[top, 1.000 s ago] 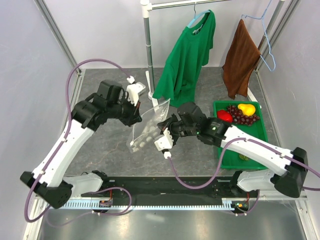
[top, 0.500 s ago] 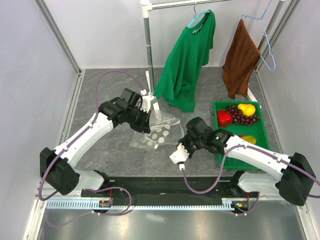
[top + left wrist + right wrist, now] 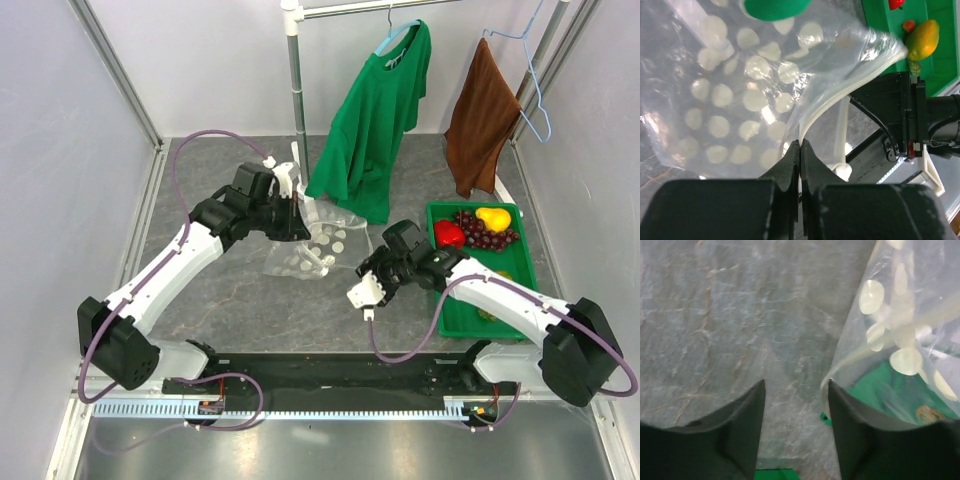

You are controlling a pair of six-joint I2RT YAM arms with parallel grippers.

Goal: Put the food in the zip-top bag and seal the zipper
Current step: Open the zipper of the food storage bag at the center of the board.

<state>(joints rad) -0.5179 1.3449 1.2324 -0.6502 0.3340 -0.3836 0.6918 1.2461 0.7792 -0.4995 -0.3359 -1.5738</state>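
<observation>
The zip-top bag (image 3: 318, 246), clear with white dots, slumps on the grey table just left of centre. My left gripper (image 3: 298, 228) is shut on its mouth edge, pinching the zipper (image 3: 840, 95) between the fingertips (image 3: 800, 146). My right gripper (image 3: 372, 264) stands open just right of the bag; its right finger touches the zipper strip (image 3: 860, 356), and nothing is between its jaws. The food lies in the green tray (image 3: 520, 262) at the right: red pepper (image 3: 449, 232), yellow mango (image 3: 492, 218), purple grapes (image 3: 486, 236).
A green shirt (image 3: 375, 120) and a brown cloth (image 3: 482, 115) hang from a rail at the back, the shirt close behind the bag. More small toy pieces (image 3: 497, 277) lie lower in the tray. White walls enclose the table.
The bag was held up between both grippers; my right gripper has opened and let go. My left gripper has carried the bag down and a little right, and it now droops onto the table.
</observation>
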